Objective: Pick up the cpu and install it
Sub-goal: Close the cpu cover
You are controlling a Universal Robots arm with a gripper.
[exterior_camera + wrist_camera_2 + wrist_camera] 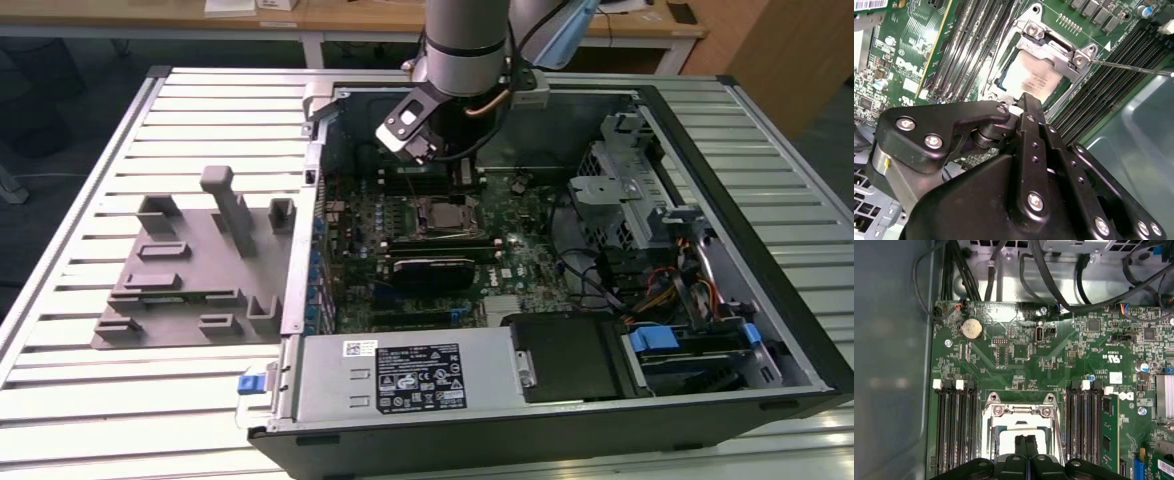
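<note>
Our arm (467, 35) reaches down steeply; our gripper (1026, 441) hangs almost straight down, its fingers (1020, 446) pressed together, holding nothing.

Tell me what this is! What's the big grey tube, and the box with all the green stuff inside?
The grey tube is a robot arm. It reaches into an open computer case lying on a slatted metal table. One picture is taken from outside and shows everything. The other two come from cameras riding on the arm's wrist, so they look closely at the green motherboard. Beside the case, on the exterior view's left, lies a grey plastic holder. The little silver square is the cpu, sitting in its metal-framed socket on the board. The arm's black jaws are shut, holding nothing, right by the cpu.
</note>
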